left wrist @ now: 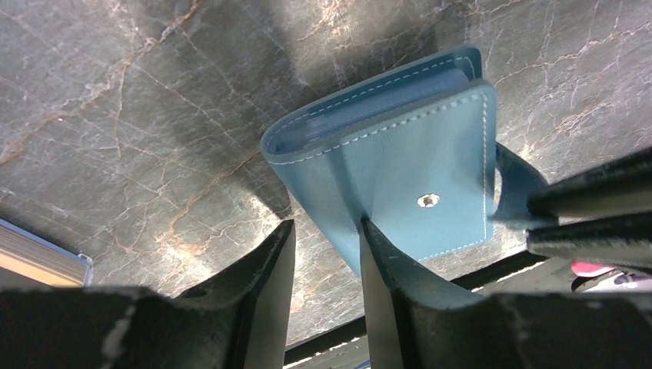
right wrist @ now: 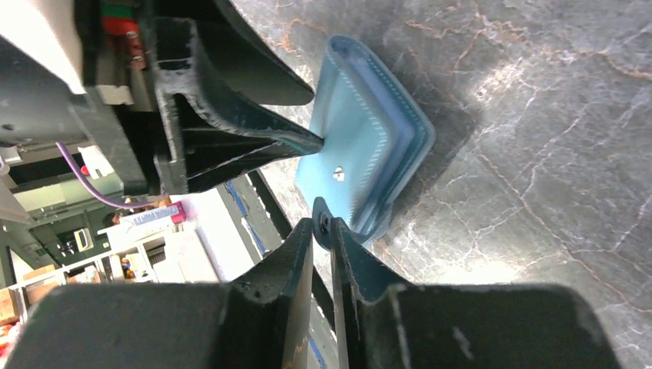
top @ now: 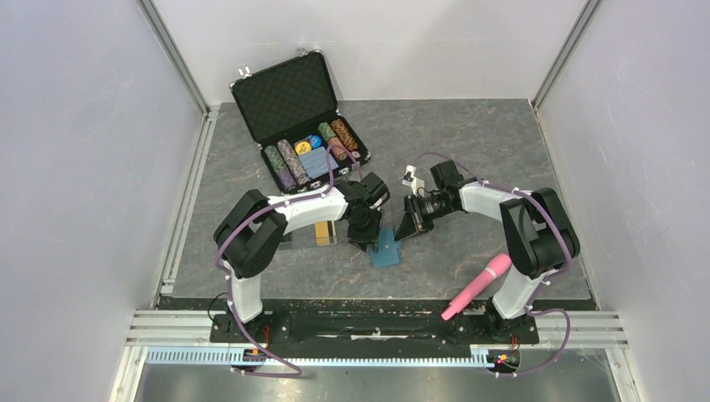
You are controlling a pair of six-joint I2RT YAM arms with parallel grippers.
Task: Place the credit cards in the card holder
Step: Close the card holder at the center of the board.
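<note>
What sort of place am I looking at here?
Probably a lab robot cell: left arm and right arm bolted to a rail at a marbled table's edge, plain white walls around, props like a chip case and pink microphone.

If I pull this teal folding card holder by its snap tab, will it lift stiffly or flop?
Probably floppy: the teal stitched folding card holder creases where the left gripper presses it. The thin snap tab pinched in the right gripper will likely bend before the body lifts.
</note>
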